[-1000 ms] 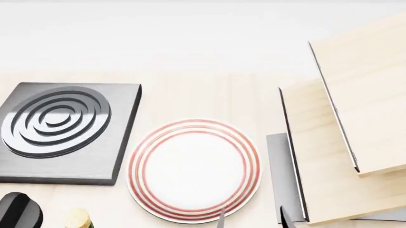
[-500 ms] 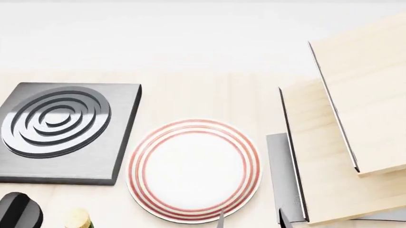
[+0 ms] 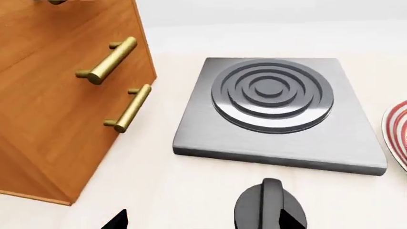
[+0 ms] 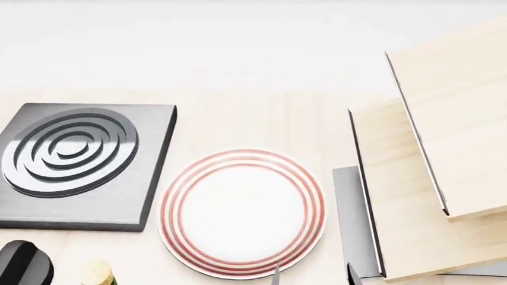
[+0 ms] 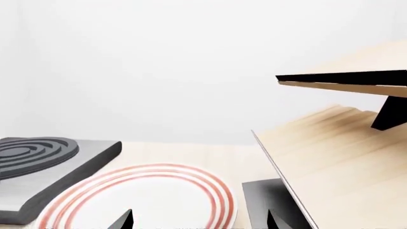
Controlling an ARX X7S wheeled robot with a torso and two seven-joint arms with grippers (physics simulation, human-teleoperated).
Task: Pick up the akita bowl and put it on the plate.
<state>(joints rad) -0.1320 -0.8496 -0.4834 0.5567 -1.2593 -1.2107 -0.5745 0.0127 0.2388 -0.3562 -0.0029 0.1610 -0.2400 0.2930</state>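
No akita bowl in any view, so I can't tell which tool is nearer. The plate (image 4: 242, 214) sits empty beside the burner (image 4: 75, 163). Right tool (image 5: 198, 220) looks spread open over its near edge; left tool (image 3: 197, 222) I can't tell.

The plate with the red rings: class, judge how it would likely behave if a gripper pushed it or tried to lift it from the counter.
The plate lies flat and low on the pale wooden counter, so a push would probably slide it, not tip it. Its thin rim hugging the surface looks hard to get fingers under. It appears glossy and rigid, so likely slippery and breakable.
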